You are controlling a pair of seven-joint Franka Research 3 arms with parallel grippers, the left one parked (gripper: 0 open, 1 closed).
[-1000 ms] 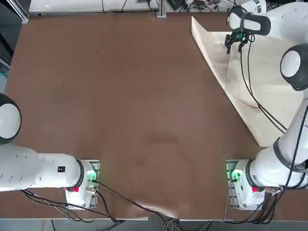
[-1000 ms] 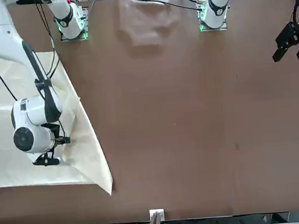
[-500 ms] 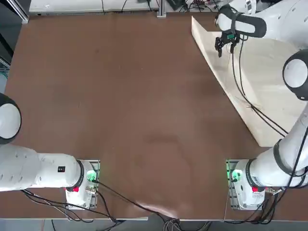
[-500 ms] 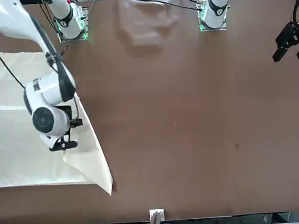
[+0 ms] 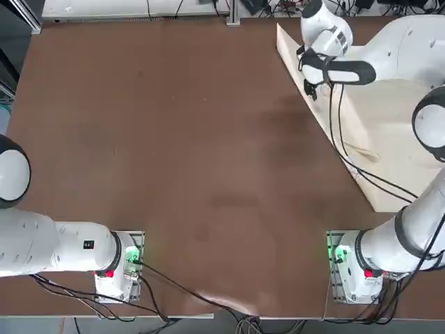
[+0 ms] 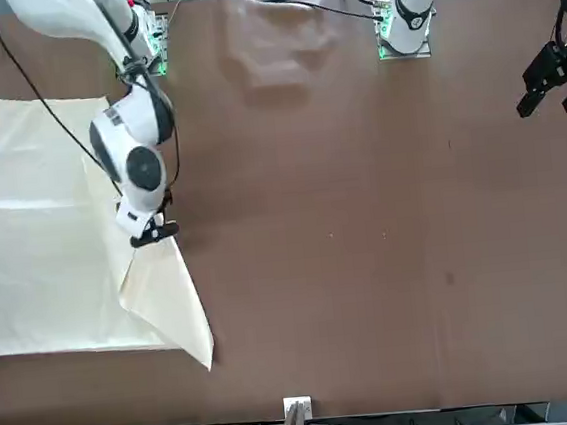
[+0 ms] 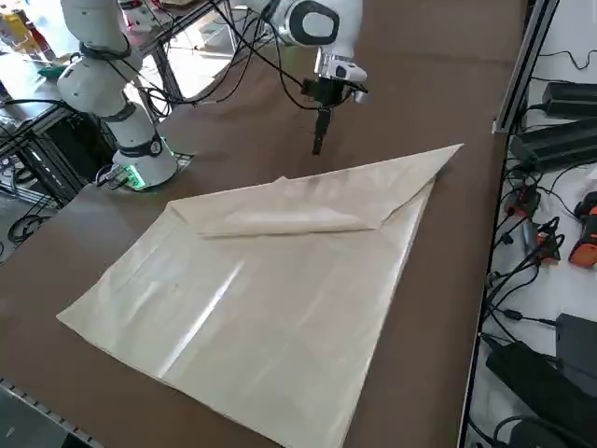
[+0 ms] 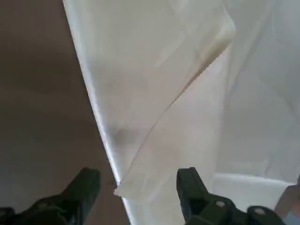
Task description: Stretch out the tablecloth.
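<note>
Cream tablecloth point(image 7: 280, 289) lies on the desk's point(image 5: 174, 139) right side, one corner folded back over itself along a diagonal edge. Right gripper point(image 8: 136, 187) has swung from over the sheet to that folded edge in the last second, so a pinch on the flap looks next. Jaws stand wide open, well above the table by the folded edge, holding nothing yet.
</note>
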